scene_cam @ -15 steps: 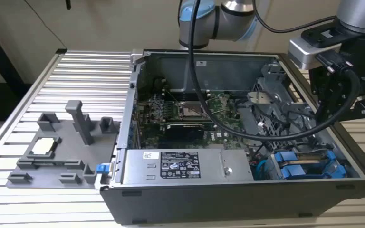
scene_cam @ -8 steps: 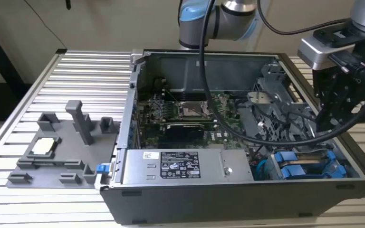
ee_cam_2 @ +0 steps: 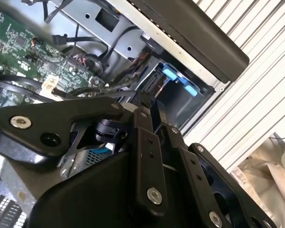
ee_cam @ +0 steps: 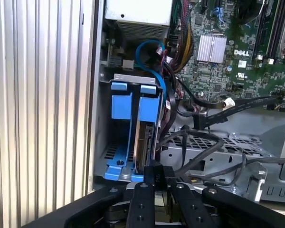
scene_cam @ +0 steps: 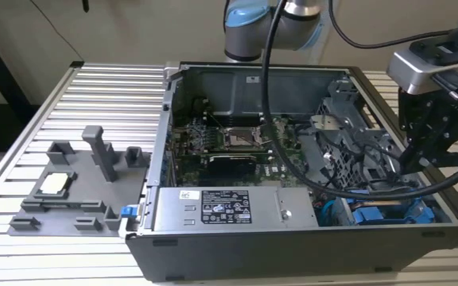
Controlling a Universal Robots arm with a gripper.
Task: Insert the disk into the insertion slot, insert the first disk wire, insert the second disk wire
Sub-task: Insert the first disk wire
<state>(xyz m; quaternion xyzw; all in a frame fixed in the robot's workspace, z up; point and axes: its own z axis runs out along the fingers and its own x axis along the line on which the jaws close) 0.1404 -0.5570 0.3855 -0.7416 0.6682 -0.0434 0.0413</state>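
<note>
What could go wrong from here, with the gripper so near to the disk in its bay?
Two risks, I think. The black cables loop right beside the disk and the gripper, so one might snag or get pinched. The disk also stands close beside a second blue carrier in the insertion slot; if tilted, it may jam against it.

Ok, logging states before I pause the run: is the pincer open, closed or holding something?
Pincer: holding something, tips at the silver-beige hard drive in its blue plastic carrier.
</note>
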